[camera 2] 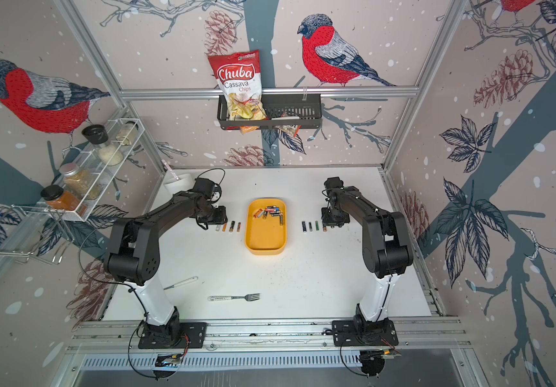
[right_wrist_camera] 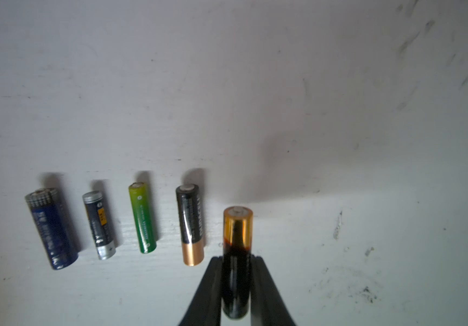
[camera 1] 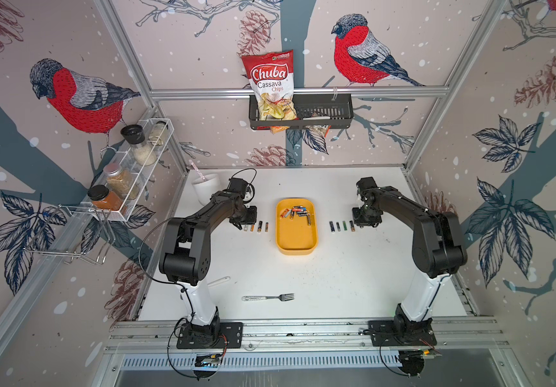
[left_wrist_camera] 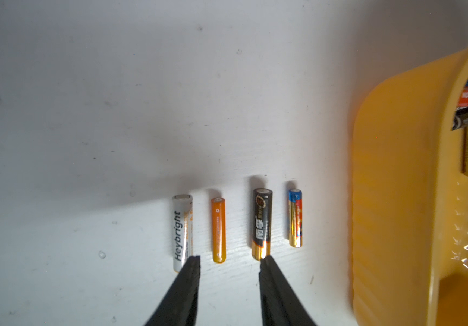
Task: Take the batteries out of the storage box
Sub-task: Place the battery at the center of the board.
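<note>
The right hand (right_wrist_camera: 237, 259) is clamped on a black-and-copper battery (right_wrist_camera: 237, 225) at the outer end of a row of four batteries (right_wrist_camera: 142, 220) lying on the desk (camera 1: 337, 284), so the step in hand looks like laying this one down beside them. The left hand (left_wrist_camera: 230, 258) hangs partly open and empty over a second row of four (left_wrist_camera: 218, 228). Next the right hand needs to lower and let go, then one hand must reach for the pile of batteries (camera 1: 296, 212) at the far end of the yellow box (camera 1: 296, 243) between the rows.
</note>
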Robot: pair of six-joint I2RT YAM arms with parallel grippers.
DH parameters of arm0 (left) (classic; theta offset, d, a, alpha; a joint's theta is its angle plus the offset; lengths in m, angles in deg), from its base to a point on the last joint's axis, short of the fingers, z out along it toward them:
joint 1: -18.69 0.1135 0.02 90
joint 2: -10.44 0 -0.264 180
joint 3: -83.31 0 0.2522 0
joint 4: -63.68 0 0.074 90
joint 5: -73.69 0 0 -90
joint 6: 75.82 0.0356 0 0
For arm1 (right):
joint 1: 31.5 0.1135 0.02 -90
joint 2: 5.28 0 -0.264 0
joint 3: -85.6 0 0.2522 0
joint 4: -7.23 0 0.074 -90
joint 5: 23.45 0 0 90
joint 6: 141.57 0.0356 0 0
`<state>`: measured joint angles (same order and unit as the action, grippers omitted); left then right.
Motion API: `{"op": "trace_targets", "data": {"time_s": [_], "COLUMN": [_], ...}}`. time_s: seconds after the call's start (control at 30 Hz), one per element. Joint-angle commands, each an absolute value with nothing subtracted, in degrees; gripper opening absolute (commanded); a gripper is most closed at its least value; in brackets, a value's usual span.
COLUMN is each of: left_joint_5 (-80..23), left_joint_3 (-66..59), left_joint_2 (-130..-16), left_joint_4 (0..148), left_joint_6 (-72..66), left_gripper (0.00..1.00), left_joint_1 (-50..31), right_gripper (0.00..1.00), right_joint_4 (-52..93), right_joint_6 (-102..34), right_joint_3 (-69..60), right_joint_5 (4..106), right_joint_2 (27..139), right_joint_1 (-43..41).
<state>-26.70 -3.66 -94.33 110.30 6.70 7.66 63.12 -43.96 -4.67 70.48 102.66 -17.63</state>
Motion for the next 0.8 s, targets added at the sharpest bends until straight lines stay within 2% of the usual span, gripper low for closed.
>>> {"op": "trace_targets", "data": {"time_s": [0.0, 0.77], "left_joint_5": [-26.5, -26.8], "left_joint_3": [-3.7, -3.2], "left_joint_2": [-94.2, -94.2], "left_joint_4": [110.7, 110.0], "left_joint_6": [7.0, 6.7], "left_gripper": [0.4, 0.4], "left_joint_1": [7.5, 7.5], "right_gripper": [0.22, 0.22], "right_joint_4": [63.9, 64.4], "right_joint_6": [-44.2, -44.5], "right_joint_3": [-5.6, -7.1], "right_joint_5": [72.6, 72.5], "right_joint_2": [103.5, 108.5], "right_joint_1": [-17.6, -17.4]}}
